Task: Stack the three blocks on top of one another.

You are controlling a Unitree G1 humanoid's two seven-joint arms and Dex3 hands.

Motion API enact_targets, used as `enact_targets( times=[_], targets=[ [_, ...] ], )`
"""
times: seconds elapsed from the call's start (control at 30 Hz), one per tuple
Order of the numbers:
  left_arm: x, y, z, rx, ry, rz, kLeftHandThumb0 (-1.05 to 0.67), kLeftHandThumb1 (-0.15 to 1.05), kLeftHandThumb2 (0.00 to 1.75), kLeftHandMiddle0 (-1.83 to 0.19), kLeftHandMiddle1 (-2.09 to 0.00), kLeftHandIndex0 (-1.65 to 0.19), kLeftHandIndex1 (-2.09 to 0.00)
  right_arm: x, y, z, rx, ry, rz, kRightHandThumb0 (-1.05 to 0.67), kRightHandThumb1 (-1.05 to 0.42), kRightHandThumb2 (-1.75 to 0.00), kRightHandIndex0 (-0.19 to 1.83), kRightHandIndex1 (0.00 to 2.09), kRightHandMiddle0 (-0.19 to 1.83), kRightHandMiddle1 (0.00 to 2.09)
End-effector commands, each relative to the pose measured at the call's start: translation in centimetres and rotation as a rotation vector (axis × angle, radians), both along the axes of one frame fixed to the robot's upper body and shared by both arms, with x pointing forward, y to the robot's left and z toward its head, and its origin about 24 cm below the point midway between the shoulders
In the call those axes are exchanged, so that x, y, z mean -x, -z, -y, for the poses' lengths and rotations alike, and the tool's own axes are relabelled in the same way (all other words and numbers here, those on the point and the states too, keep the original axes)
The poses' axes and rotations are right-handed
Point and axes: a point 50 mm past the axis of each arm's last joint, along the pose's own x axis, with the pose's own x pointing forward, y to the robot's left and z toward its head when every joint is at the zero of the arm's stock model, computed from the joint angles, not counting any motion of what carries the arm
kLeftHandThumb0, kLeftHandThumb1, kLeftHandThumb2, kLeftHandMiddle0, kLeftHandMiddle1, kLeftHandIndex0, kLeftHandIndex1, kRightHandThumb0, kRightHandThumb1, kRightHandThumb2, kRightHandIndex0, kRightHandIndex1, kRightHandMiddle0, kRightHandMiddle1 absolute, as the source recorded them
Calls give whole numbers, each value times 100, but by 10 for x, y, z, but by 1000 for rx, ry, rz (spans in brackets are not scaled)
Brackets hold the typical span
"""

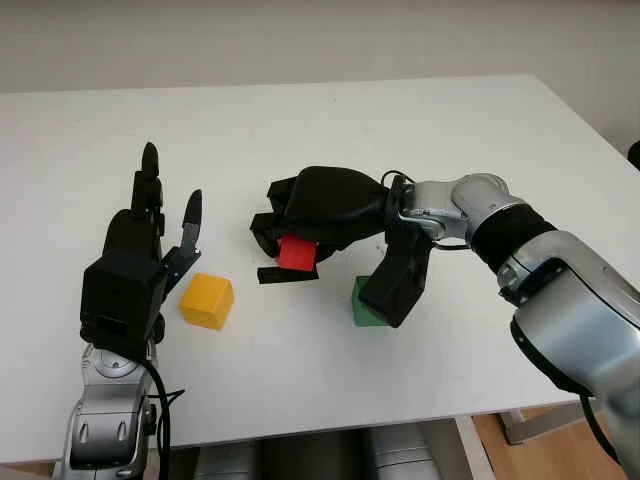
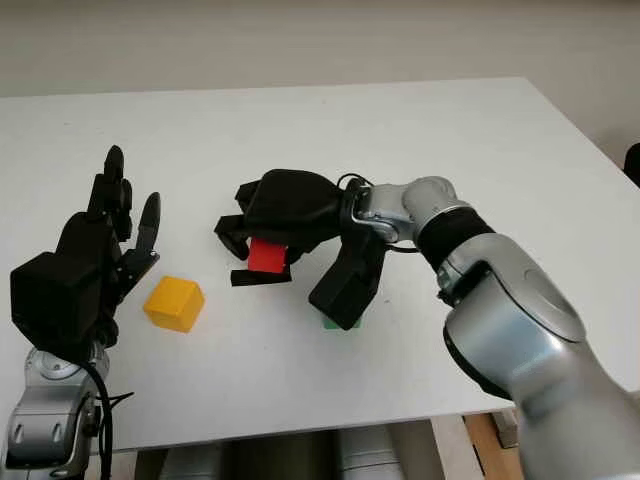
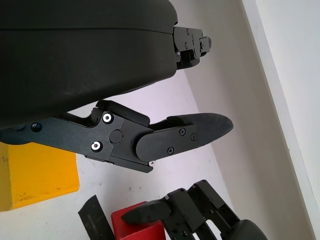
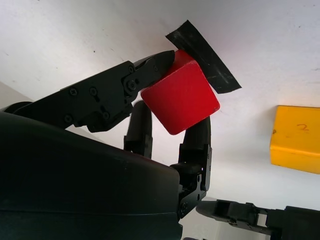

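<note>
Right hand (image 1: 300, 225) is closed on the red block (image 1: 297, 253), carried just clear of the white table (image 1: 400, 130) near its middle; a strip of black tape (image 1: 288, 274) is stuck to the block's lower face. In the left eye view the yellow block (image 1: 207, 301) sits to the left of the held block and nearer the robot, while the green block (image 1: 366, 305) sits to its right, partly hidden behind the right wrist's black camera housing. Left hand (image 1: 150, 240) is open, raised just beside the yellow block and holding nothing.

Right eye view confirms the layout: red block in the grasp, yellow to one side, green to the other — only a sliver of green (image 2: 340, 322) is visible under the housing.

Left wrist view shows a matte black finger (image 3: 190, 132) with exposed screw heads, the yellow block's flat face below it, and the red block beyond in the other hand's fingers.

Right wrist view shows the red block (image 4: 181, 99) pinched between fingertips (image 4: 155, 67) on opposite faces and tilted (one corner points down, away from the tape). Surfaces are smooth and opaque, edges crisp; a faint mark shows on the yellow block.

Assessment: either resting block could serve as base. Both are near the right hand — whichever is chosen, the tilt needs levelling before release.
</note>
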Motion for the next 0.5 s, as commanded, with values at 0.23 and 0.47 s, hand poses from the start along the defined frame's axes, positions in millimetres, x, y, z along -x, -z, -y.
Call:
enact_targets(
  times=[0.23,0.47],
  targets=[
    [3,-1,1,-3,-9,13,-57,105,60,6,-6,7,-6,2,-3,-4,-36,-20,-28,-15,-99,-5,39,186,35,175],
    [3,-1,2,4,-5,15,-58,105,59,7,-5,8,-6,2,-5,-4,-56,-4,-87,-12,-102,-6,30,186,30,181]
  ],
)
